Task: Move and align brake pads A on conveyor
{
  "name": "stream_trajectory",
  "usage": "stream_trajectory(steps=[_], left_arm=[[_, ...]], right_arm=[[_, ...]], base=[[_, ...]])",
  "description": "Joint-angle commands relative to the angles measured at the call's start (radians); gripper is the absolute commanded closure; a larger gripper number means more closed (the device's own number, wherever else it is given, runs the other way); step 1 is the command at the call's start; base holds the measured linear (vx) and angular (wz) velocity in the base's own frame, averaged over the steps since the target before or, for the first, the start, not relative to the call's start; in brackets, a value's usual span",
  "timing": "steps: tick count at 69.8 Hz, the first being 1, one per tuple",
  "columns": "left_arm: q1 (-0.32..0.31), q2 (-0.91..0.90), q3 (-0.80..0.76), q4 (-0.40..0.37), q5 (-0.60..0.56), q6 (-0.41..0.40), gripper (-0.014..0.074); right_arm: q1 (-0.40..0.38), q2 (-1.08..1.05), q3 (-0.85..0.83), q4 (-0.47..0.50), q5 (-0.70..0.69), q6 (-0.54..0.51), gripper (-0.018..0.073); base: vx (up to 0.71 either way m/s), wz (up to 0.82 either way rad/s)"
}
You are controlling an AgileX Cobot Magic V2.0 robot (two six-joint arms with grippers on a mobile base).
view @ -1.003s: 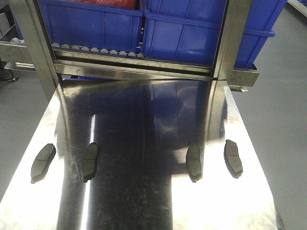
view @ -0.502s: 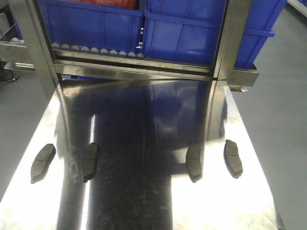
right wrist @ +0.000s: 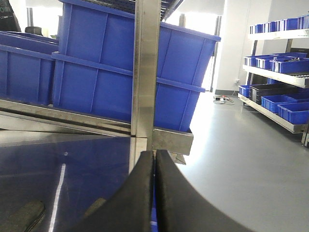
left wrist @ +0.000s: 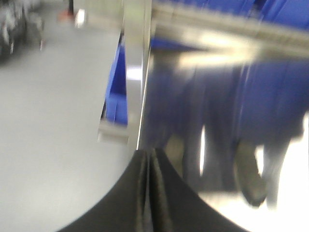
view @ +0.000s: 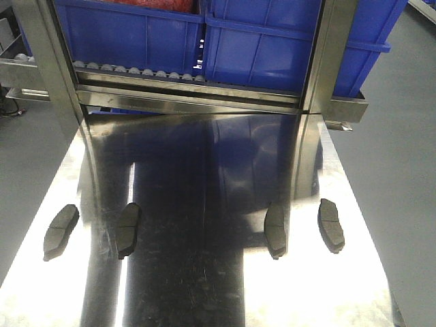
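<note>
Several dark grey brake pads lie in a row across the shiny steel tabletop (view: 204, 286): one at the far left (view: 61, 230), one left of centre (view: 128, 228), one right of centre (view: 274, 228) and one at the far right (view: 331, 223). Neither arm shows in the front view. In the blurred left wrist view my left gripper (left wrist: 147, 153) is shut and empty near the table's left edge, with a pad (left wrist: 251, 179) ahead to its right. My right gripper (right wrist: 154, 153) is shut and empty above the table's right side, with a pad (right wrist: 24, 215) low to its left. The conveyor is in view.
A steel rack (view: 191, 99) with blue bins (view: 136, 34) stands along the table's far edge, its upright posts (view: 327, 54) rising at both sides. Grey floor (view: 402, 170) surrounds the table. Shelves of blue bins (right wrist: 280, 63) stand far off to the right.
The pads lie where they were. Only the dark reflections on the steel shift slightly.
</note>
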Motion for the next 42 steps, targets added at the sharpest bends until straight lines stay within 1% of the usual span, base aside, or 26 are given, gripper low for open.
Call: stream_trajectory(steps=[1, 10, 17, 27, 34, 42], left_arm=[[0.001, 0.059, -0.04, -0.001, 0.0, -0.006, 0.0602], [0.001, 0.104, -0.038, 0.003, 0.0, -0.006, 0.0602], [0.001, 0.127, -0.038, -0.023, 0.02, -0.016, 0.0601], [0.001, 0.146, -0.043, -0.027, 0.027, -0.016, 0.0582], [0.001, 0.155, -0.043, -0.027, 0.029, -0.014, 0.0532], [0.001, 0.157, -0.043, -0.027, 0.025, -0.002, 0.043]], right_arm=[[-0.004, -0.015, 0.005, -0.004, -0.079, -0.007, 0.0569], [-0.004, -0.015, 0.005, -0.004, -0.079, -0.007, 0.0569], [-0.004, -0.015, 0.005, -0.004, -0.079, -0.007, 0.0569], [-0.004, -0.015, 0.005, -0.004, -0.079, -0.007, 0.0569], [-0.004, -0.015, 0.005, -0.004, -0.079, -0.007, 0.0569], [-0.004, -0.015, 0.005, -0.004, -0.079, -0.007, 0.0569]], base=[[0.0, 0.0], [0.0, 0.0], [0.0, 0.0], [0.0, 0.0], [0.0, 0.0], [0.0, 0.0]])
